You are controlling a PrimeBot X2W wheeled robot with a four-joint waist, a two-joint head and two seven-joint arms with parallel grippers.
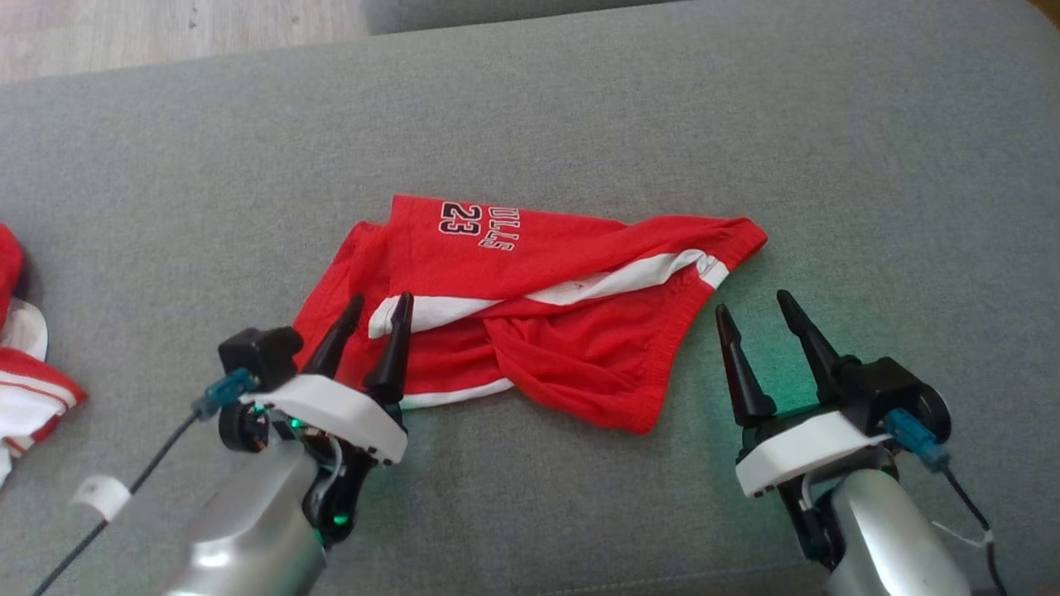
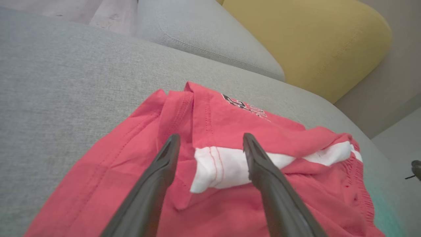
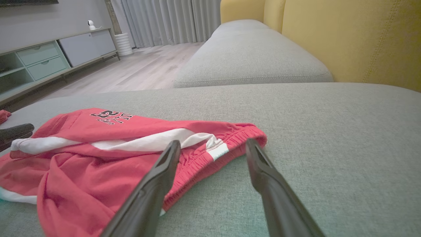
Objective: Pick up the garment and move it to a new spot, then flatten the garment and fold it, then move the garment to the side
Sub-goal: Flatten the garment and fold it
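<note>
We see crumpled red-and-white jersey garment (image 1: 580,248) mid grey fabric cushion (image 1: 530,124). Our left gripper (image 1: 382,300), 7 o'clock, jaws apart over its edge; right gripper (image 1: 752,302), 4 o'clock, jaws apart beside it.

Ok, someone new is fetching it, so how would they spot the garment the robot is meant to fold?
On the wide grey sofa seat, look at the middle. The crumpled red garment there has a white stripe and a black "23" print; the other red-and-white garment lies far to the left.
</note>
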